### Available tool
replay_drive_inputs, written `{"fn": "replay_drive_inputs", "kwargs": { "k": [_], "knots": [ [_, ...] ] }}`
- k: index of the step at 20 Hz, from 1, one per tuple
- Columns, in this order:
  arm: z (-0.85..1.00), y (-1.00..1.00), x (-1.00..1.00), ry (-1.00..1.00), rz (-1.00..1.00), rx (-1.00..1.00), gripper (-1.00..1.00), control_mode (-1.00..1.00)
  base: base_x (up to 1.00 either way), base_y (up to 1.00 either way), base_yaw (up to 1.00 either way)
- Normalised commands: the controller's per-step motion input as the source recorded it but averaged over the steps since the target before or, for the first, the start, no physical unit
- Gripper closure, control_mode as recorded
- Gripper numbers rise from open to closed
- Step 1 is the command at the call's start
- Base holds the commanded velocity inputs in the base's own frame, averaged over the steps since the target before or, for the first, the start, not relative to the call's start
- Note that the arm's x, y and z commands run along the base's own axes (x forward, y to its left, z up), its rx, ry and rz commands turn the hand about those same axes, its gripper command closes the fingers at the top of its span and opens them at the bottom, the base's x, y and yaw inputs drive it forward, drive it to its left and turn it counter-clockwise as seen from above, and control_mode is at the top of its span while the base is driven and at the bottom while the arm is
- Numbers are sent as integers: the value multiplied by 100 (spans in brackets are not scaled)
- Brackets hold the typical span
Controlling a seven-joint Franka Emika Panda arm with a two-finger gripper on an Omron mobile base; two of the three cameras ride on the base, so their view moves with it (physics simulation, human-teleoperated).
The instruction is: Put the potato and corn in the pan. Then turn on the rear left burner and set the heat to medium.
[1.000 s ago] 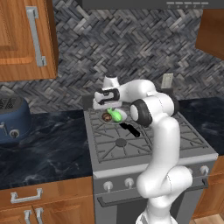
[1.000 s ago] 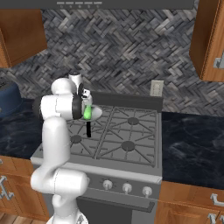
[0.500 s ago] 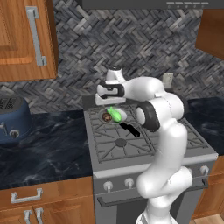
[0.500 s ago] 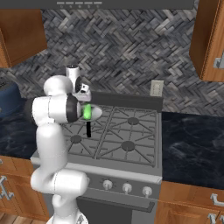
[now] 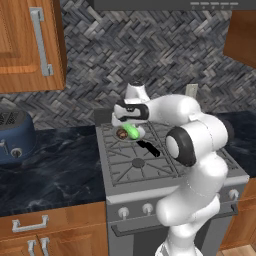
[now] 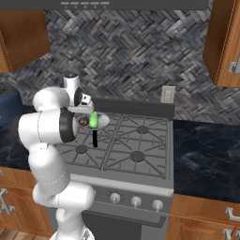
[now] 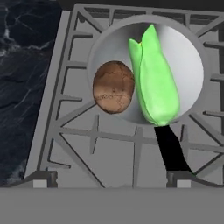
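The silver pan (image 7: 186, 52) sits on the stove's rear left grate (image 7: 74, 113), its black handle (image 7: 169, 148) pointing to the front. Inside it lie the brown potato (image 7: 113, 86) and the green corn (image 7: 154, 83), side by side and touching. The rear left burner is hidden under the pan. My gripper (image 7: 111, 180) hangs open just above the pan, nothing between its fingertips (image 7: 43, 179). From the base cameras the corn (image 5: 132, 131) (image 6: 94, 120) and potato (image 5: 121, 133) (image 6: 84, 122) show under the gripper (image 5: 125, 121).
Stove knobs (image 5: 122, 212) (image 6: 136, 201) line the front panel. The front left burner (image 5: 138, 162) stands bare. A blue toaster (image 5: 15, 137) sits on the dark counter to the left. My own elbow (image 5: 190, 145) hangs over the stove's right half.
The hand has lifted a little above the pan and the elbow has swung lower and forward. Corn and potato stay in the pan.
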Motion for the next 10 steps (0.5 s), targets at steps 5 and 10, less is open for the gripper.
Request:
{"fn": "replay_drive_inputs", "kwargs": {
  "k": [5,10],
  "knots": [
    [0,-12,-67,-13,0,0,-100,-100,0,0,0],
    [13,-20,-59,-14,0,1,-100,-100,0,0,0]
  ]
}}
